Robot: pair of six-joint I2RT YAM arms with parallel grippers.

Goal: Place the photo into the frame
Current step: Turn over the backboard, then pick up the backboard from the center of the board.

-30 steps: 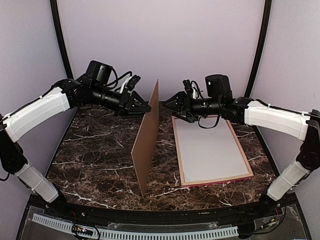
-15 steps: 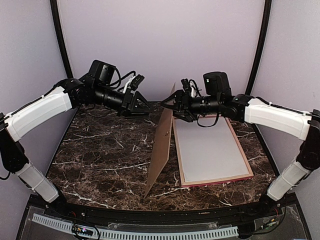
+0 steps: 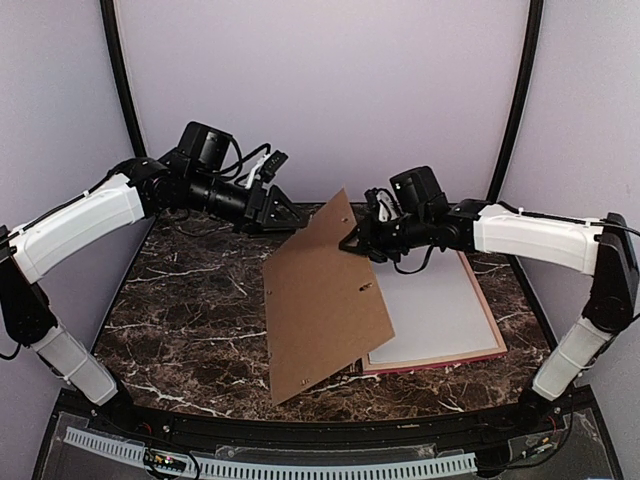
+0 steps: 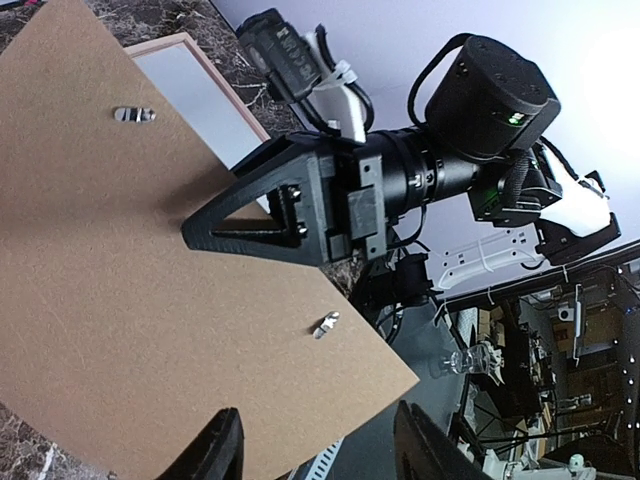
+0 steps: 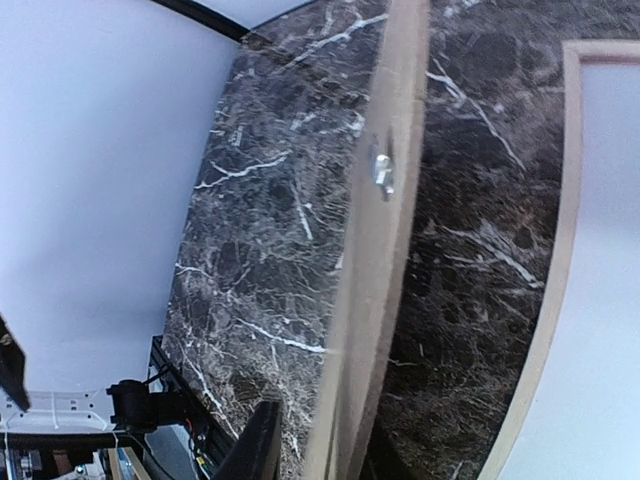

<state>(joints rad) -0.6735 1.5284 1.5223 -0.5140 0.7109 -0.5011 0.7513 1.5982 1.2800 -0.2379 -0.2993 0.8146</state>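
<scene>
The frame point(image 3: 440, 362), pink-railed, lies flat on the right of the table. The photo point(image 3: 430, 310) rests inside it, plain white side up. A brown backing board point(image 3: 325, 300) with small metal clips stands tilted, its lower corner on the table and its upper part leaning over the frame's left rail. My right gripper point(image 3: 350, 243) is shut on the board's upper right edge; the right wrist view shows that edge point(image 5: 385, 230) running between its fingers point(image 5: 258, 450). My left gripper point(image 3: 290, 218) hangs open just beside the board's upper left edge, holding nothing.
The dark marble table point(image 3: 190, 300) has a black rail along its near edge. Lilac walls close in the back and sides. The left wrist view shows the board point(image 4: 120, 270), the frame's rail point(image 4: 190, 40) and the right gripper's finger point(image 4: 250, 215).
The board stood on edge between the grippers; it has since tipped over towards the frame. My right gripper moved in and closed on its edge. The left arm barely moved.
</scene>
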